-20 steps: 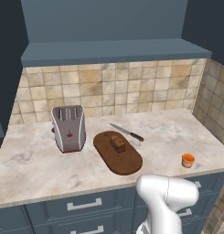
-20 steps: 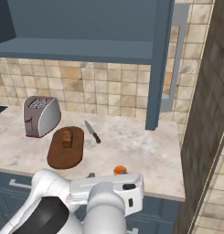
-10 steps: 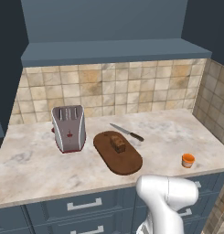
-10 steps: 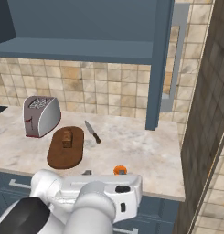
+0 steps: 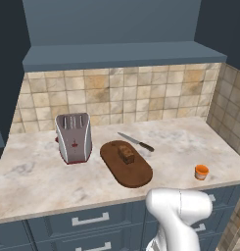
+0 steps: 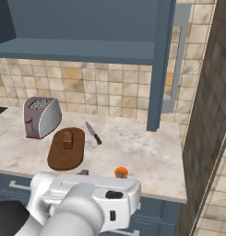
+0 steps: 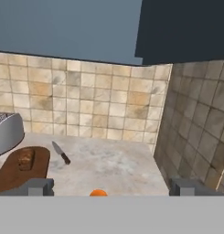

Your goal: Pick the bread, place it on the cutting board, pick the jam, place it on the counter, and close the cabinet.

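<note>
The bread (image 5: 125, 154) lies on the dark oval cutting board (image 5: 136, 175) in the middle of the beige counter (image 5: 38, 171), to the right of the toaster. The orange jam (image 5: 202, 172) stands on the counter near its front right edge. In the hand view my gripper (image 7: 113, 186) is open; its fingertips (image 7: 40, 186) stand far apart, and the jam (image 7: 98, 193) peeks up low between them, farther off. The bread (image 7: 25, 159) and cutting board (image 7: 13, 176) lie to the left there. The cabinet (image 6: 86, 27) hangs above with its door (image 6: 160, 64) swung open.
A silver toaster (image 5: 72, 137) stands left of the board. A black-handled knife (image 5: 136, 142) lies just behind the board. A tiled side wall (image 7: 195, 123) closes the counter on the right. Blue-grey drawers (image 5: 87, 220) run below the counter edge.
In the right base view my arm's white body has swung a little across the bottom. The bread, jam, board and cabinet door have not moved.
</note>
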Robot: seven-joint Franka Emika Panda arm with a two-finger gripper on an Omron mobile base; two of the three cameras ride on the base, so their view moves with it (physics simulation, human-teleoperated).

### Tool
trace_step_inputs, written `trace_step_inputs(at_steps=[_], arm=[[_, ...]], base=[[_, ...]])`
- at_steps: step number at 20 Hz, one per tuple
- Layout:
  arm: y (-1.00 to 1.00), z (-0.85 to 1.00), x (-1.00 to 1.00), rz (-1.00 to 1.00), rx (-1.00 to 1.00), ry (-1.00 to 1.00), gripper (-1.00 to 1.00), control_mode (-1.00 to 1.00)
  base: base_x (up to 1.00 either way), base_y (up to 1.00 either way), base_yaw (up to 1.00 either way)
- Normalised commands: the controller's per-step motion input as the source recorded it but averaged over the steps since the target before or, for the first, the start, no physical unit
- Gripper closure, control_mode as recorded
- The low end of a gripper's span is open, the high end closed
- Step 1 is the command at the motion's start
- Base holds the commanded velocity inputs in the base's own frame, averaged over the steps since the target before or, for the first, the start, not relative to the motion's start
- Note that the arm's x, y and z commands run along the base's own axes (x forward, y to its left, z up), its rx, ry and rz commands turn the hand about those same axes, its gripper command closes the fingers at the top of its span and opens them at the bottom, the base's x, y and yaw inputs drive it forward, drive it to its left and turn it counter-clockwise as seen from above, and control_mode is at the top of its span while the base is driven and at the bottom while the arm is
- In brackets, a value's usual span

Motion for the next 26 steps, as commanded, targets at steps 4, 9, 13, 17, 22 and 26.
trace_step_inputs(at_steps=[4,9,13,17,22,26], arm=[[0.00,0.23,-0.30,-0.09,0.00,0.00,-1.00,-1.00],[0.00,0.09,-0.34,-0.05,0.00,-0.07,-1.00,-1.00],[0.00,0.06,-0.32,-0.05,0.00,-0.08,-1.00,-1.00],[0.00,0.06,-0.32,-0.04,0.00,-0.10,-1.00,-1.00],[0.00,0.06,-0.25,-0.04,0.00,-0.09,-1.00,-1.00],[-0.01,0.10,-0.20,-0.03,0.00,-0.05,-1.00,-1.00]], base=[[0.00,0.00,0.00],[0.00,0.00,0.00],[0.00,0.00,0.00],[0.00,0.00,0.00],[0.00,0.00,0.00],[0.00,0.00,0.00]])
